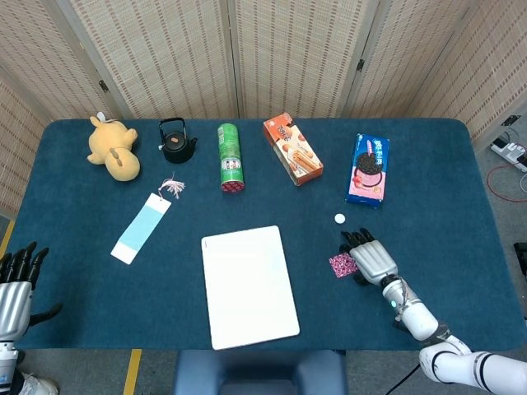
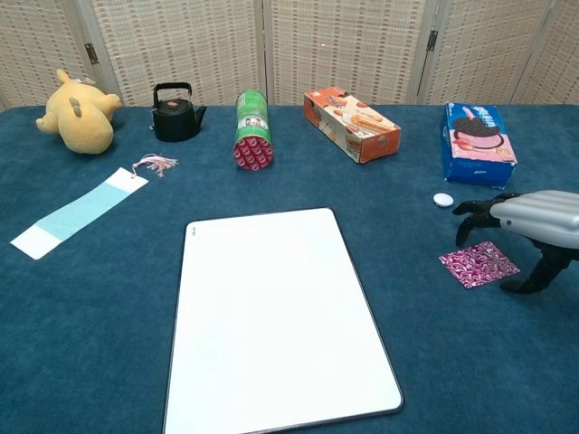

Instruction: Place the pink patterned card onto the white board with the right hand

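My right hand (image 2: pixel 534 226) hovers spread and empty over the pink patterned card (image 2: pixel 479 263), flat on the table (contact unclear); the white board (image 2: pixel 276 316) lies toward nine o'clock, so pinch an edge first

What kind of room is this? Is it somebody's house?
Probably a robot test room, not a house: a blue-covered table with a folding screen behind it, and a robot's right hand by a pink patterned card.

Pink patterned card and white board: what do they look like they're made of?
The pink patterned card looks like thin printed paper or foil, lying flat with a slight sheen on its swirl pattern. The white board seems to be smooth, rigid plastic or coated panel, matte white with a thin dark edge and rounded corners.
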